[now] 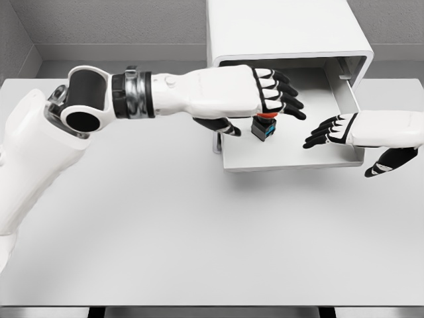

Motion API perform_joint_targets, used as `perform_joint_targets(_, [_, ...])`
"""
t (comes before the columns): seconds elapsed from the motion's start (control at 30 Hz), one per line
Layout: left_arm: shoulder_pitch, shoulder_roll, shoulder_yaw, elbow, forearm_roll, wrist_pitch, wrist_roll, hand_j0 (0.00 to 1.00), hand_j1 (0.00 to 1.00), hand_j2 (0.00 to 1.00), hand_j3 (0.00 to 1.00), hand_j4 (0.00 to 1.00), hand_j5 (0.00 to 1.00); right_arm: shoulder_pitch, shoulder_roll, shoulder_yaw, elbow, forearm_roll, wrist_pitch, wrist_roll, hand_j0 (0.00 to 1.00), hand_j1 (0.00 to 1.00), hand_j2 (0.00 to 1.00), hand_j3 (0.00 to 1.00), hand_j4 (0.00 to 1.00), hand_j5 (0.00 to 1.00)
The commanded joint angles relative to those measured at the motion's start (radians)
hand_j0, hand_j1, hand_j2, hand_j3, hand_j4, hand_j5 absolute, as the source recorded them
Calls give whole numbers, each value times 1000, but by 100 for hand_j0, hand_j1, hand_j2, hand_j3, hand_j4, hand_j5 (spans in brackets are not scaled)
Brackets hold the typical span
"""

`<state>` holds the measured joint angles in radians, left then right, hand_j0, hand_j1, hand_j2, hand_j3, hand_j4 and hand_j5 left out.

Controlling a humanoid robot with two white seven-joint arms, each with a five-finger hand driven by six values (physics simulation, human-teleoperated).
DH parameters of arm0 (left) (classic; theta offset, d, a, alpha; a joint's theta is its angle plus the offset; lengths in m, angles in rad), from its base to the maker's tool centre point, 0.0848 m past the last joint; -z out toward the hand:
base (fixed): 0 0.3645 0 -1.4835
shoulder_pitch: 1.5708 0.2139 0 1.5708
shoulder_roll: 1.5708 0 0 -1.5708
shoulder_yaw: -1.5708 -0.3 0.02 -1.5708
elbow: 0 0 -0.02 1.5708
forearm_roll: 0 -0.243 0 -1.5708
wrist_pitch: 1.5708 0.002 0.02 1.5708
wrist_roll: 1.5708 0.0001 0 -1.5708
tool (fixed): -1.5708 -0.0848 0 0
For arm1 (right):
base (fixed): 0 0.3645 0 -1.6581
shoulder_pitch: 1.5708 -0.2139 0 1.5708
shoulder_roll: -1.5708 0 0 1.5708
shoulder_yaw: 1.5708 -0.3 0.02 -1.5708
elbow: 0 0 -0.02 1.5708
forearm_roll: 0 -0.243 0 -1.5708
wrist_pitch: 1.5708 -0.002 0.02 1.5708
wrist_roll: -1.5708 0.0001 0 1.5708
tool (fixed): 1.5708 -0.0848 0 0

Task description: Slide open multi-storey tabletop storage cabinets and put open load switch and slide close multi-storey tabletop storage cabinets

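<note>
The white storage cabinet [285,30] stands at the back of the table, its lowest drawer [291,161] slid out toward me. Inside the drawer stands the load switch [263,127], a small black block with a blue face and a red-orange top. My left hand [281,93] reaches across over the drawer. Its fingers are stretched out flat just above the switch, and its thumb [225,126] hangs to the left, apart from the switch. My right hand [329,130] hovers over the drawer's right part, fingers spread and pointing left, holding nothing.
The white table [199,232] spreads in front of the cabinet. My left arm [132,93] spans the table's upper left. The cabinet's open cavity [344,66] lies behind the drawer. Grey walls close in the back.
</note>
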<state>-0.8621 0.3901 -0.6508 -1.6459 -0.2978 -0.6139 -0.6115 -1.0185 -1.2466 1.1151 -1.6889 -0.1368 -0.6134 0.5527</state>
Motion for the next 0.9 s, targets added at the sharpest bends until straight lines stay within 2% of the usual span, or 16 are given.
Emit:
perform_joint_targets(0.0, [2, 128, -3, -80, 167, 3, 1, 100, 100, 100, 100, 100, 100, 0, 3, -1, 0, -4, 3, 0, 100, 100, 100, 100, 100, 100])
perform_joint_targets(0.07, [11, 289, -6, -118, 345, 3, 1, 100, 100, 100, 100, 100, 100, 0, 4, -1, 0, -4, 3, 0, 100, 100, 100, 100, 100, 100])
perform_joint_targets(0.13, [64, 467, -4, -118, 459, 3, 1, 100, 100, 100, 100, 100, 100, 0, 35, -5, -2, -3, 3, 0, 100, 100, 100, 100, 100, 100])
perform_joint_targets(0.17, [81, 535, -3, -118, 486, 3, 1, 100, 100, 100, 100, 100, 100, 0, 41, -5, 0, -4, 3, 0, 100, 100, 100, 100, 100, 100])
perform_joint_targets(0.23, [118, 590, 5, -110, 490, 3, 1, 100, 100, 100, 100, 100, 100, 2, 49, -5, -2, -3, 3, 0, 100, 100, 100, 100, 100, 100])
perform_joint_targets(0.27, [126, 624, 7, -81, 490, 3, 1, 100, 100, 100, 100, 100, 100, 3, 58, -5, -2, -3, 3, 0, 100, 100, 100, 100, 100, 100])
perform_joint_targets(0.3, [129, 625, 5, -60, 488, 3, 1, 100, 100, 100, 100, 100, 100, 5, 59, -5, -2, -1, 3, 0, 100, 100, 100, 100, 100, 100])
perform_joint_targets(0.5, [167, 622, 8, -52, 482, 3, 1, 100, 100, 100, 100, 100, 100, 26, 85, -14, 3, 23, 3, 0, 100, 100, 100, 100, 100, 100])
perform_joint_targets(0.63, [169, 622, 7, -52, 483, 3, 1, 100, 100, 100, 100, 100, 100, 63, 107, -87, 9, 55, 3, -2, 100, 100, 100, 100, 100, 100])
perform_joint_targets(0.87, [170, 622, -3, -52, 483, 3, 1, 100, 100, 100, 100, 100, 100, 69, 138, -107, 28, 83, 3, 0, 100, 100, 100, 100, 100, 100])
